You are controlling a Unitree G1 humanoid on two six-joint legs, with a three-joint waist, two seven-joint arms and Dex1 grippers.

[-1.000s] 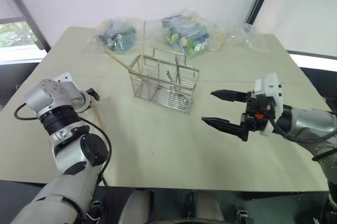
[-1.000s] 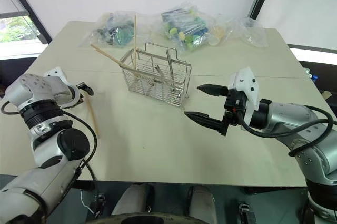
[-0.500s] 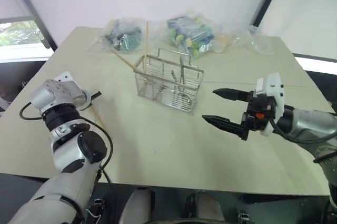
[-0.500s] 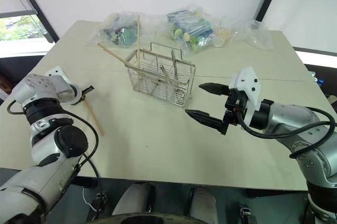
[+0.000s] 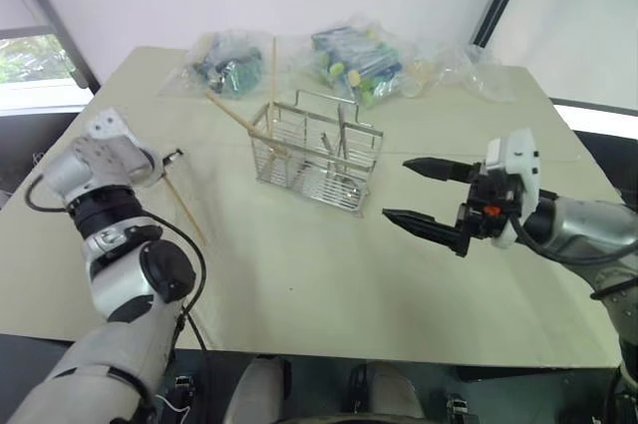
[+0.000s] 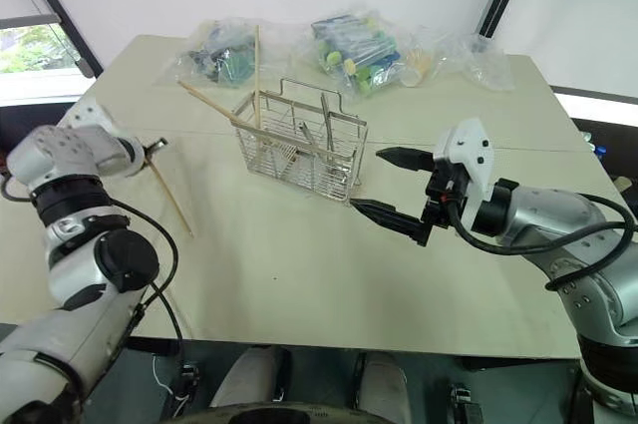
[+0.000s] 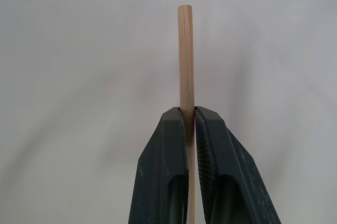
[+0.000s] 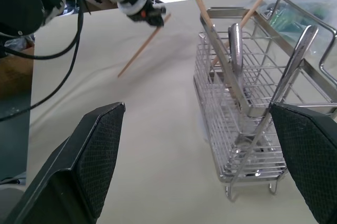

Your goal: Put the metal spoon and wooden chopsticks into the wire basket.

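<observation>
The left claw [image 5: 171,157] is pinching 1 wooden chopstick [image 6: 171,201] near its upper end, the stick slanting down toward the near side with its lower tip at the counter [image 5: 329,284]. The right claw [image 5: 417,192] is hovering over the counter with its 2 fingers spread wide and nothing between them, pointing at the wire basket [image 5: 315,156] just beside it. The basket is standing mid-counter, holding 2 more chopsticks [image 5: 235,115] leaning out of its left end and a metal spoon [image 8: 235,45] upright inside. Beyond it, crinkled clear plastic bags [image 5: 349,60] are lying along the far edge.
</observation>
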